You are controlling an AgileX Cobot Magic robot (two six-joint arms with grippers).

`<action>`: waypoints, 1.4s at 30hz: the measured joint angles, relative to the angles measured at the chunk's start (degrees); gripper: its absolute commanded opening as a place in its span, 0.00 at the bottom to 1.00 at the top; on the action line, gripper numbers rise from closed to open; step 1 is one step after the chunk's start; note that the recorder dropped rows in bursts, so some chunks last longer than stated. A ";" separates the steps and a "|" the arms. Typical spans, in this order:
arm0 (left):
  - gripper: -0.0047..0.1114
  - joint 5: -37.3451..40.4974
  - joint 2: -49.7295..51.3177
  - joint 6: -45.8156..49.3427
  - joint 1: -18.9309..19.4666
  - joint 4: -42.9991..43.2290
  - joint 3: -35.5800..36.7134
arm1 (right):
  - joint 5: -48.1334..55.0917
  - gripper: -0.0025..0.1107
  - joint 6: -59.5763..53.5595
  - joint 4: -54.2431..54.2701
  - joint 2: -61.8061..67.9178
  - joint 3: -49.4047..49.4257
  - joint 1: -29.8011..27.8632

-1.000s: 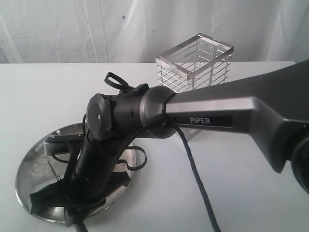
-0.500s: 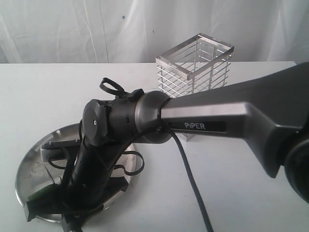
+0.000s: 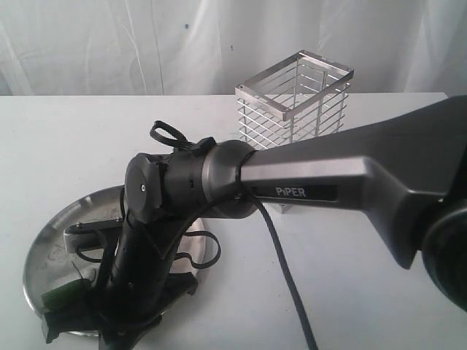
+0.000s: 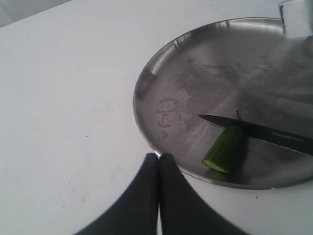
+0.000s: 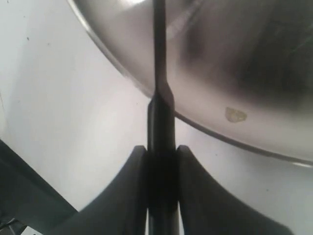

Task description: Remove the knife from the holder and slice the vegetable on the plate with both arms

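Observation:
The steel plate (image 3: pixel 48 257) lies at the table's front left. A short green vegetable (image 4: pixel 226 149) rests near its rim, pale cut face outward, and shows as a green stub (image 3: pixel 63 297) in the exterior view. The black knife (image 4: pixel 254 131) lies blade-down across the vegetable's top, tip pointing over the plate. My right gripper (image 5: pixel 161 152) is shut on the knife's handle, just outside the plate's rim (image 5: pixel 122 73). My left gripper (image 4: pixel 159 159) is shut, fingers pressed together, tips at the plate's edge (image 4: pixel 142 125). The wire holder (image 3: pixel 295 102) stands behind, with nothing visible inside.
The right arm's grey PiPER link (image 3: pixel 328 179) reaches across the table from the right, its cable (image 3: pixel 281 262) hanging to the tabletop. A small pale scrap (image 5: pixel 235 115) lies on the plate. White curtain behind the table.
The right arm's wrist has sunk lower and shifted a little left over the plate. The green vegetable, hidden a second ago, now shows beside the gripper.

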 measured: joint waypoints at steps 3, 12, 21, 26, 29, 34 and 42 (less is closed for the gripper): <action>0.04 0.00 0.00 0.00 0.00 0.00 0.00 | 0.55 0.05 0.00 0.00 0.00 0.00 0.00; 0.04 0.00 -0.61 0.00 -1.52 0.00 0.00 | 2.62 0.05 -1.47 0.00 0.00 -0.02 0.00; 0.04 0.00 -0.65 0.00 -1.52 0.00 0.00 | 2.72 0.05 -1.47 0.00 0.00 -0.02 0.00; 0.04 -0.12 -0.65 0.00 -1.52 0.00 0.00 | 2.72 0.05 -1.47 0.00 0.00 -0.02 0.00; 0.04 -1.18 -0.65 -1.15 -1.52 -0.87 0.00 | 2.82 0.05 -1.47 0.00 0.00 -0.02 0.00; 0.04 -9.15 -0.65 -15.24 -1.52 -4.04 0.00 | 3.05 0.05 -2.00 0.00 0.00 -0.02 0.00; 0.04 3.51 3.48 -44.72 -1.52 -4.41 -10.87 | 3.50 0.05 -2.45 0.00 0.00 -0.02 0.00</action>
